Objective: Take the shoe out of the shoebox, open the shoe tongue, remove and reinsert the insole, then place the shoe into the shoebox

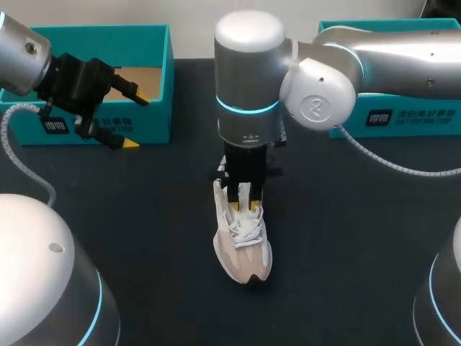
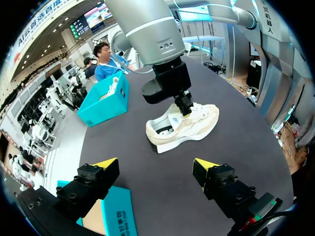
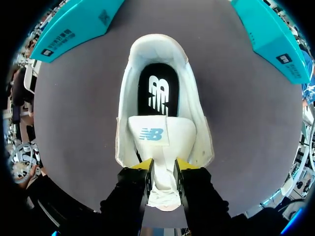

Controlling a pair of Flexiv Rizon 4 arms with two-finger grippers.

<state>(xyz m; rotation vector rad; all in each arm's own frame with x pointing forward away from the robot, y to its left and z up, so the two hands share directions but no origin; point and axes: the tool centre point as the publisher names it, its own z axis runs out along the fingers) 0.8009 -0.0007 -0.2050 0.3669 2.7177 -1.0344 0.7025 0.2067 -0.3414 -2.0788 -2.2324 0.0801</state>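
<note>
Shoe [image 1: 245, 245] sits mid-table [image 1: 346, 238], toe twd the near edge, laces up, and the right claw [image 1: 245, 198] is directly on top of it, the arm reaching in from the right side to the centre. Wrist cam confirms: right claw [image 3: 165, 167] has both yellow tips pressed in on the white tongue [image 3: 165, 184], one on each side, so it's a narrow pinch w/ only the tongue's thickness between them. Ahead of the claw the shoe [image 3: 162, 98] mouth gapes, black insole [image 3: 157, 91] lying flat inside, heel at the far end. Over to the left: left claw [image 1: 135, 120] hangs at the far-left corner, just over the front wall of the left shoebox [image 1: 101, 30], fingers spread wide, nothing between them, touching nothing. From its own cam, left claw [image 2: 155, 167] looks across at the shoe [image 2: 184, 125], well apart from it, w/ the right claw [image 2: 182, 103] clamped on top. Right shoebox [image 1: 403, 119] sits at the far-right corner, under the right arm.
</note>
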